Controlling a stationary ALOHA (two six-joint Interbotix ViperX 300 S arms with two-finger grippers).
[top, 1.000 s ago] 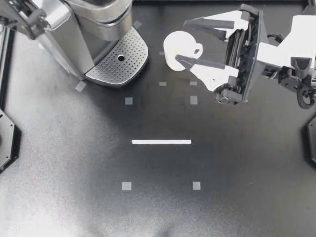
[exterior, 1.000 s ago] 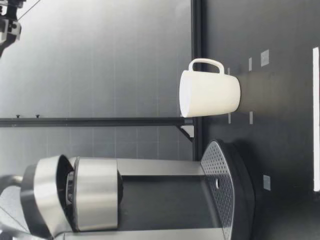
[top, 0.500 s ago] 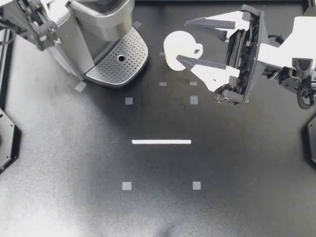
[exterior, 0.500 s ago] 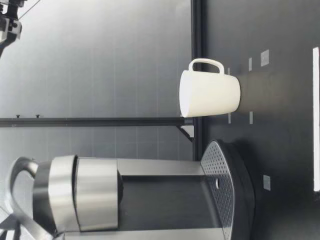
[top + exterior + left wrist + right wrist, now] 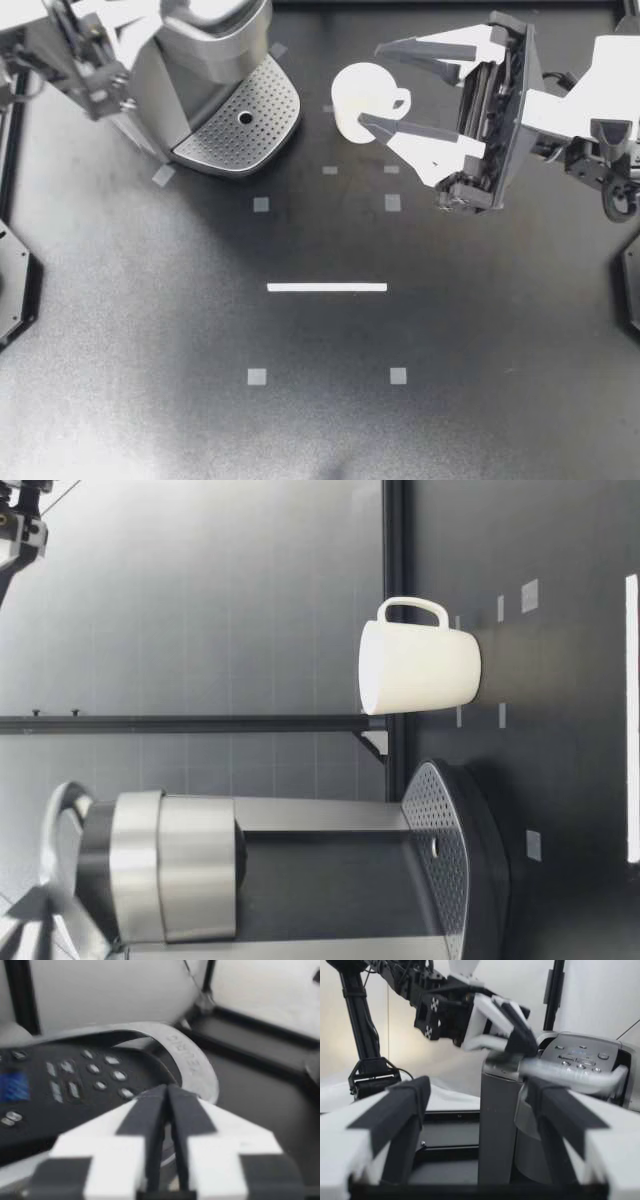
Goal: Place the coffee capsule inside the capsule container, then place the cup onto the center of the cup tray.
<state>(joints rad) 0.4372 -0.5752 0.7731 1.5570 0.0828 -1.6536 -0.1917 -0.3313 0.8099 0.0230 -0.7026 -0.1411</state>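
- My left gripper [image 5: 140, 18], fingers together, sits at the lid handle [image 5: 195, 1055] atop the coffee machine [image 5: 200, 60].
- The cup [image 5: 352, 100] stands upright on the table [image 5: 320, 420], right of the machine, off its cup tray [image 5: 250, 120].
- Farther right of the machine, my right gripper [image 5: 367, 83] has its fingers spread wide, high above the cup.

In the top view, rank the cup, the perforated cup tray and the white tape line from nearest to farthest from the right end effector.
1. The cup, right under the right end effector.
2. The cup tray, beyond the cup, at the coffee machine.
3. The white tape line, mid-table.
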